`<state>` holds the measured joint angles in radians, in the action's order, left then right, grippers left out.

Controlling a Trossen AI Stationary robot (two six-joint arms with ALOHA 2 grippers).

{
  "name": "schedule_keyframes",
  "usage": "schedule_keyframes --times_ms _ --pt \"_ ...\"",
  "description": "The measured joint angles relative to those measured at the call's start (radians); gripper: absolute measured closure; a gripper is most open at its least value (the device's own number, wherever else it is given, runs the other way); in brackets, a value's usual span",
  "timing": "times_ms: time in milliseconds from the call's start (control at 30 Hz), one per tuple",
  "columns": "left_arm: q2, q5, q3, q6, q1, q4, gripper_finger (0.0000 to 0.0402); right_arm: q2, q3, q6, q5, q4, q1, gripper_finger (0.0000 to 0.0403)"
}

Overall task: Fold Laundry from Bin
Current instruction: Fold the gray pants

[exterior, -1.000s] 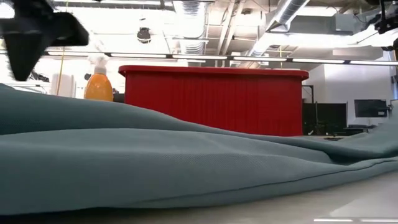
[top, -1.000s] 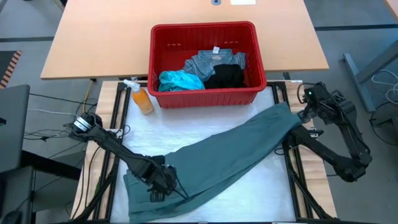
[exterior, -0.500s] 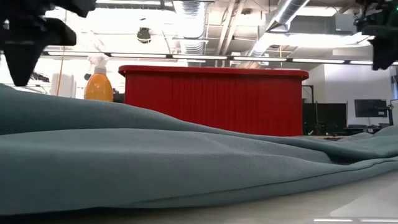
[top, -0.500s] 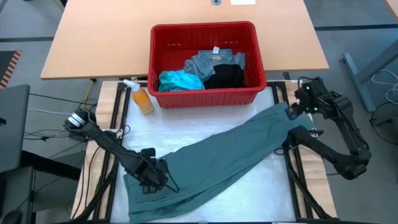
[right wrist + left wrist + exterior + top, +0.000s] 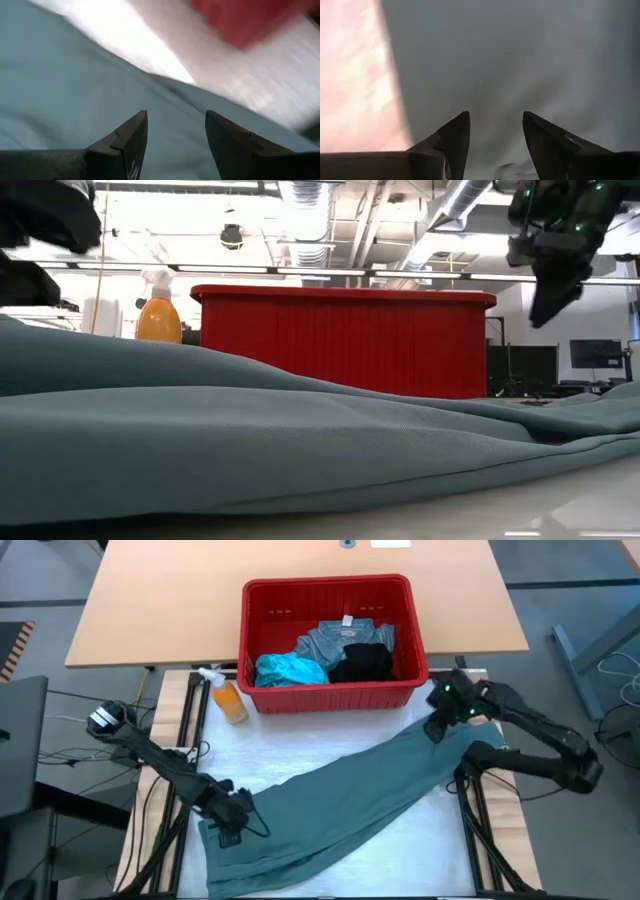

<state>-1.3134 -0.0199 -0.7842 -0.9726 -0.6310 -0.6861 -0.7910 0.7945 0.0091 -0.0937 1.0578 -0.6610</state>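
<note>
White table cover [image 5: 300,755] lay under the grey-green shirt [image 5: 350,802] — ceiling ducts [image 5: 455,205] upper right. My left gripper [image 5: 232,823] and right gripper [image 5: 437,727] gaped, holding nothing.

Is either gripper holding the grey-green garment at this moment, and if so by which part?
Nothing is held. The left gripper is open above the grey-green garment near its lower-left end; the right gripper is open above its upper-right end.

A lab: exposed ceiling ducts [image 5: 300,210], monitors [image 5: 590,355] behind.

garments [image 5: 350,800]: 4; bin [image 5: 262,698]: 1; spray bottle [image 5: 228,700]: 1; grippers [image 5: 438,725]: 2
</note>
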Motion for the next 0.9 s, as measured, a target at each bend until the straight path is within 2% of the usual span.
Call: schedule_keyframes --times_ms 67,200,333,467,600,700,900 --pt "0.045 0.017 0.047 -0.040 -0.019 0.071 0.0229 0.000 -0.020 0.035 0.002 -0.058 0.113 0.0182" --pt "0.056 0.003 0.136 -0.141 -0.033 0.069 0.0229 -0.012 -0.055 0.083 0.035 -0.205 0.351 0.0182" --pt "0.052 -0.007 0.201 -0.152 -0.031 0.137 0.0229 -0.059 -0.108 0.107 0.131 -0.394 0.577 0.0182" --pt "0.055 -0.056 0.250 -0.122 -0.017 0.232 0.0233 -0.184 -0.175 0.107 0.241 -0.635 0.731 0.0182" --pt "0.053 -0.163 0.266 -0.154 -0.006 0.220 0.0253 -0.387 -0.189 0.095 0.256 -0.889 0.795 0.0182" --pt "0.060 -0.206 0.267 -0.181 -0.006 0.192 0.0272 -0.546 -0.161 0.056 0.255 -1.016 0.813 0.0182" --pt "0.154 -0.172 0.191 -0.193 -0.007 0.035 0.0305 -0.805 -0.056 0.003 0.256 -1.089 0.800 0.0182"
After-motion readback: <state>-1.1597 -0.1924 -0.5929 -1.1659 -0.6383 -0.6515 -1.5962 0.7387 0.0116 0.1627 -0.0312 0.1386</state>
